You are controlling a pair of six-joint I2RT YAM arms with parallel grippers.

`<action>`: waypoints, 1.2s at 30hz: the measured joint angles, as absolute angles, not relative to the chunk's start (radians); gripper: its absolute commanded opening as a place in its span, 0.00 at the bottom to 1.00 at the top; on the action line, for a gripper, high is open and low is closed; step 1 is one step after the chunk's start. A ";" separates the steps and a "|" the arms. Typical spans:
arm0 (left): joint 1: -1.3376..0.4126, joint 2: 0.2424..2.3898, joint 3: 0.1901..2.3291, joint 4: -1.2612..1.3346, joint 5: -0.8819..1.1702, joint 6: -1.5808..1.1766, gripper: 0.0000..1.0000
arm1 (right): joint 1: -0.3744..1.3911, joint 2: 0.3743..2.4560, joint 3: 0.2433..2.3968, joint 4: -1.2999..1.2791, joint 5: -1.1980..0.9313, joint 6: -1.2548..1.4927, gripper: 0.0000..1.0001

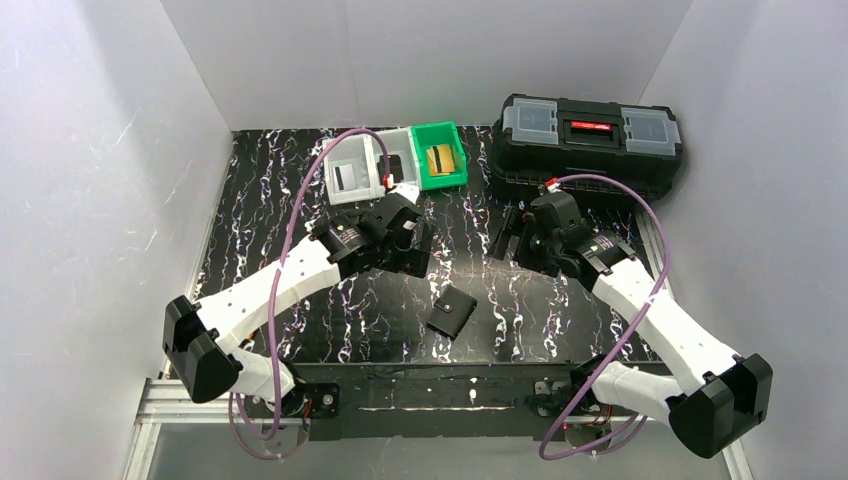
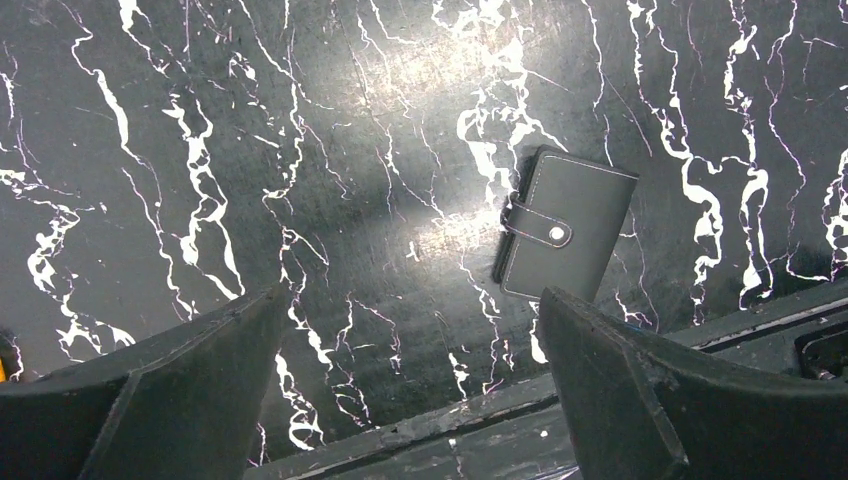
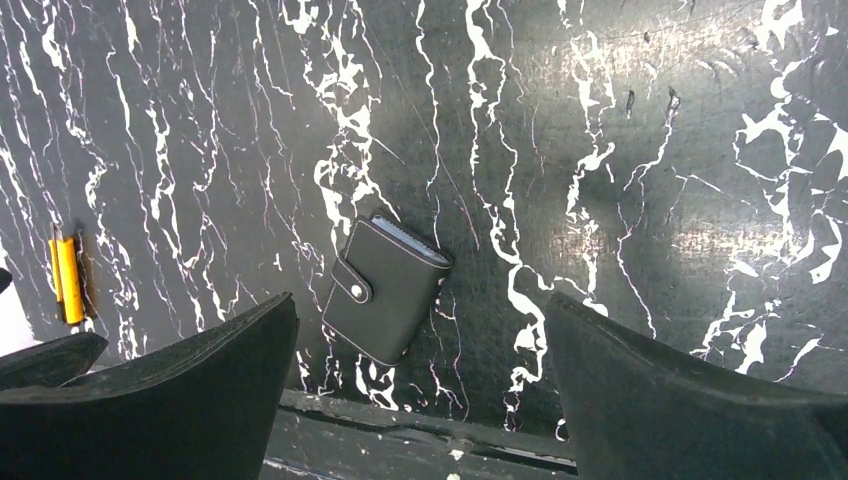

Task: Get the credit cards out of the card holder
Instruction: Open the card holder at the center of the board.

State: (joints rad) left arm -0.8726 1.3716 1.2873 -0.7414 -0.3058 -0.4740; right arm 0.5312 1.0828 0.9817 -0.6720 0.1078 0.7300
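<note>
The card holder (image 1: 452,311) lies flat on the table (image 1: 385,322), closed with its strap snapped and set at a diagonal. I see the left hand (image 1: 408,243) beyond it to the left and the right hand (image 1: 508,236) beyond it to the right. Both are spread wide and empty. I judge the left hand marginally nearer.

toolbox (image 1: 590,145): black, closed, far right | green bin (image 1: 443,182) beside grey bin (image 1: 350,197) | table (image 1: 260,200): black marbled
</note>
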 measured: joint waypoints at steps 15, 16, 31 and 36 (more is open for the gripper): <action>-0.873 1.373 1.258 -0.733 -0.242 -0.464 1.00 | 0.577 1.065 0.812 -0.603 -0.006 0.840 1.00; -0.873 1.374 1.249 -0.733 -0.229 -0.465 1.00 | 0.585 1.065 0.806 -0.599 -0.006 0.854 1.00; -1.110 1.745 1.343 -0.703 -0.258 -0.499 0.63 | 0.604 1.008 0.688 -0.581 0.036 0.959 1.00; -1.121 1.809 1.357 -0.683 -0.273 -0.499 0.47 | 0.604 0.949 0.674 -0.590 0.072 0.970 1.00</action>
State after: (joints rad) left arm -1.1213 1.8091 1.3571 -0.6830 -0.2729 -0.4988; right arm 0.6037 0.9489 0.6743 -0.5900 0.0723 0.9703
